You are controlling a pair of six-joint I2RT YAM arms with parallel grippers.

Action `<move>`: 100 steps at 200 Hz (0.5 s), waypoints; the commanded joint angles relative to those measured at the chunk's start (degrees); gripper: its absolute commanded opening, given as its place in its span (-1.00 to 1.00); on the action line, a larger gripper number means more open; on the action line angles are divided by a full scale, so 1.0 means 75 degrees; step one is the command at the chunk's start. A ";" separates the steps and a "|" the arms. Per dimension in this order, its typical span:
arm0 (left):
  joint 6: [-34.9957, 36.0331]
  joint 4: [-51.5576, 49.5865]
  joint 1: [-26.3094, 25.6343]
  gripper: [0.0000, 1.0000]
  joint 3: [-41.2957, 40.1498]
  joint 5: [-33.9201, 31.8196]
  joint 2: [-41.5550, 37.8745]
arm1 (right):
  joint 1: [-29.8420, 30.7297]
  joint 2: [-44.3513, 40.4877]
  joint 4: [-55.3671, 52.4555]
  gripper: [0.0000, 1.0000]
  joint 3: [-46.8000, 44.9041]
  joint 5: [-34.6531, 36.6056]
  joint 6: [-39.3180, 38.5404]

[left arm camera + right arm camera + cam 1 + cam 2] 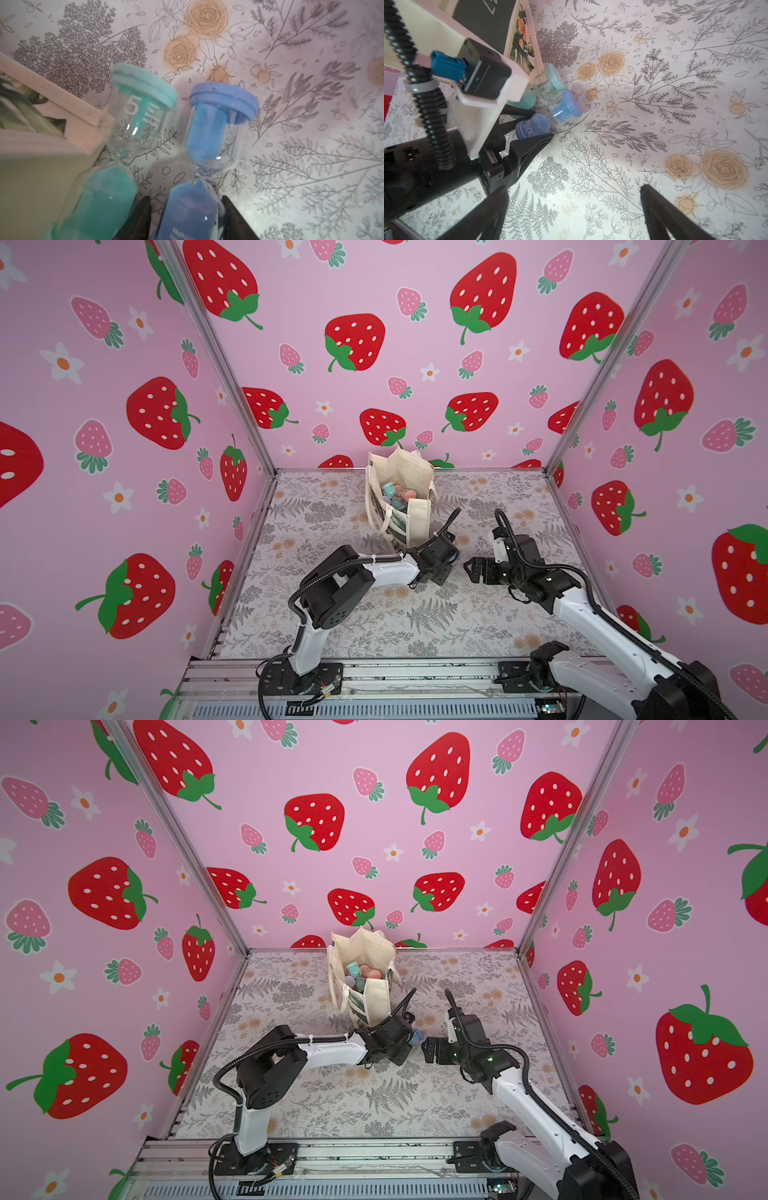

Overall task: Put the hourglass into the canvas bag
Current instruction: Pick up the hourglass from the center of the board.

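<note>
We see the blue hourglass (204, 149) lying on its side on the table (415, 635), just beside the lower corner of the canvas bag (419, 522). It is not in the bag yet. A teal hourglass (137, 116) lies next to it, almost parallel, between it and the bag, and touches the bag's seam.

The left gripper (186, 198) is the nearer one. It is low over the table with one finger on each side of the blue hourglass's near bulb. The long axis of the hourglass runs straight ahead from the gripper, with the far cap pointing away, so the fingers cross the glass and do not lie along it. The fingers are spread, and on one side a gap to the glass shows, so we judge that it is not pinching.

The right gripper (574, 188) hangs a little apart on the other side, spread wide and holding nothing.

We think the next move depends on the fingers meeting only the blue bulb, not the teal neighbour.
</note>
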 commanded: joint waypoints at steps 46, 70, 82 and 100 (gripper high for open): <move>-0.0138 0.0250 -0.0041 -0.06 -0.0126 0.0100 0.0158 | -0.0098 -0.0001 0.0131 0.99 -0.0137 -0.0111 0.0168; -0.0077 0.0258 -0.0052 -0.10 -0.0164 0.0161 0.0127 | -0.0110 0.0009 0.0150 0.99 -0.0158 -0.0108 0.0144; -0.0060 0.0218 -0.0054 -0.20 -0.0148 0.0197 0.0101 | -0.0122 0.0013 0.0157 0.99 -0.0146 -0.0111 0.0180; -0.0017 0.0228 -0.0070 -0.22 -0.0171 0.0267 0.0001 | -0.0134 0.0018 0.0157 0.99 -0.0123 -0.0188 0.0168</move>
